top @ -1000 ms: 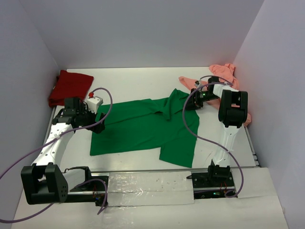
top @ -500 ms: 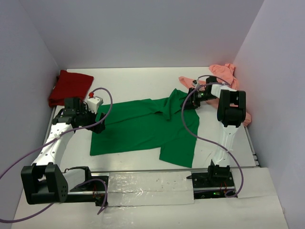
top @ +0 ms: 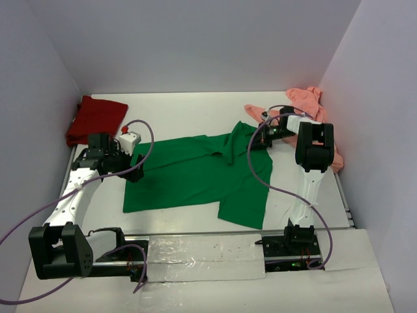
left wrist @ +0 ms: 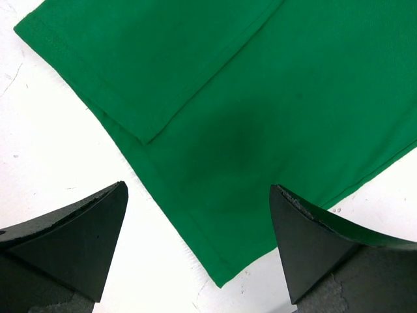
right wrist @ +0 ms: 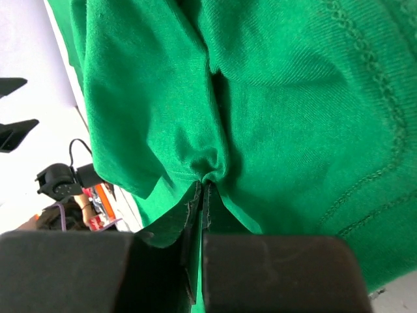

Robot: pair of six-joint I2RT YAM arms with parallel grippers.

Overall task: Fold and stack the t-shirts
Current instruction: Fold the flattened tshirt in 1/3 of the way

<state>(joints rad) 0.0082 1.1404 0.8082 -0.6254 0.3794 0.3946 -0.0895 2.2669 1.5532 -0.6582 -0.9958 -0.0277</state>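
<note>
Your backdrop: flat white tabletop [top: 189,107] | plain pale lilac panel walls [top: 195,45] at left, far, right | even soft light, faint shadows

from above and behind we see the whole flat white table [top: 195,111], both wrist views sitting close over its bright green cloth t-shirt [top: 189,176].

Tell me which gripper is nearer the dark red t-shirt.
Left. The left gripper is open a short way from the dark red t-shirt; the right gripper, far across, is shut on the green t-shirt.
</note>
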